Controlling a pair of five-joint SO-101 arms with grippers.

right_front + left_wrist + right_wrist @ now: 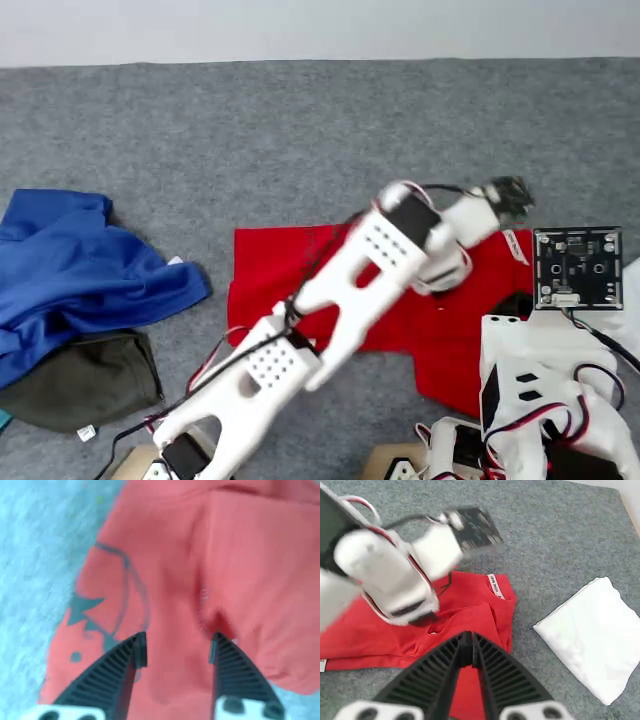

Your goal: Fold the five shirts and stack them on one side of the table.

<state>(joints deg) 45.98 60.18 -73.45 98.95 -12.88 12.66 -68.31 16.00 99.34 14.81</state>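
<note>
Grey mat [300, 130]; left gripper [178, 647] open over red shirt [240, 555], right gripper [468, 645] closed

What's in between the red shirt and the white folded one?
Nothing, just a bare strip of grey table cover. The right wrist view shows the red shirt and the white shirt lying apart.

The red shirt [265, 265] lies spread mid-table, blue shirt [70, 260] crumpled over dark shirt [90, 385] (white shirt [590, 635] folded).
</note>
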